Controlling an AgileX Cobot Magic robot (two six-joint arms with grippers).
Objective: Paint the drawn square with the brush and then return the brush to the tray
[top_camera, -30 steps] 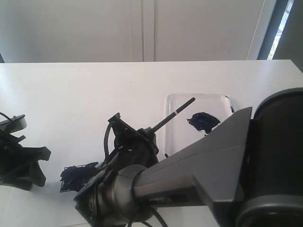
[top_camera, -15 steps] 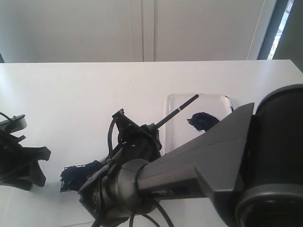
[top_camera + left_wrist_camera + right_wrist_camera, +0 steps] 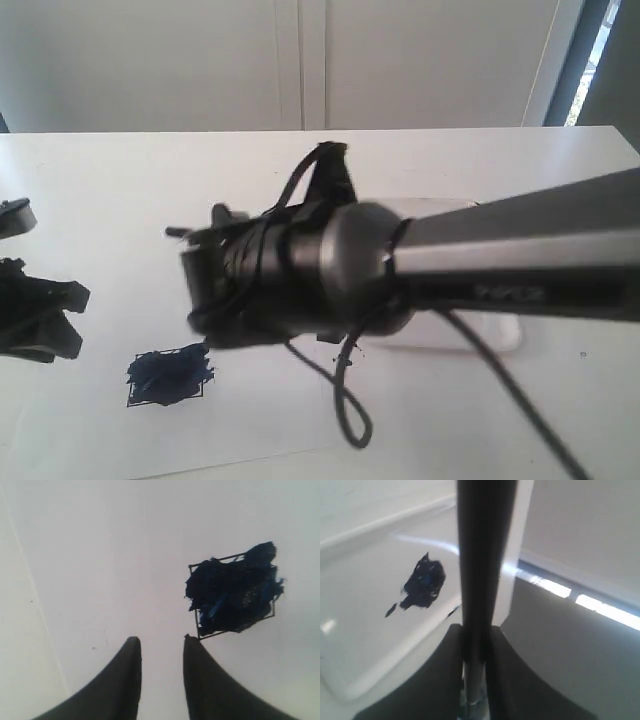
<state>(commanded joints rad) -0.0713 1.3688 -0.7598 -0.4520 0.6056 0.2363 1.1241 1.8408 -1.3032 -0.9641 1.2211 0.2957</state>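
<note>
- The right arm (image 3: 330, 265) has lifted off the square (image 3: 168, 376) and swung over toward the tray (image 3: 485, 335).
- The square is full of dark blue paint, so I think the painting is done. Putting the brush back comes next.
- The right jaws are pinched shut on the brush (image 3: 481, 565), above the tray and near its paint blob (image 3: 422, 585).
- The left jaws are a little open and hold nothing. They hover just beside the square, by the desk's left edge.
- The big arm hides most of the tray.
</note>
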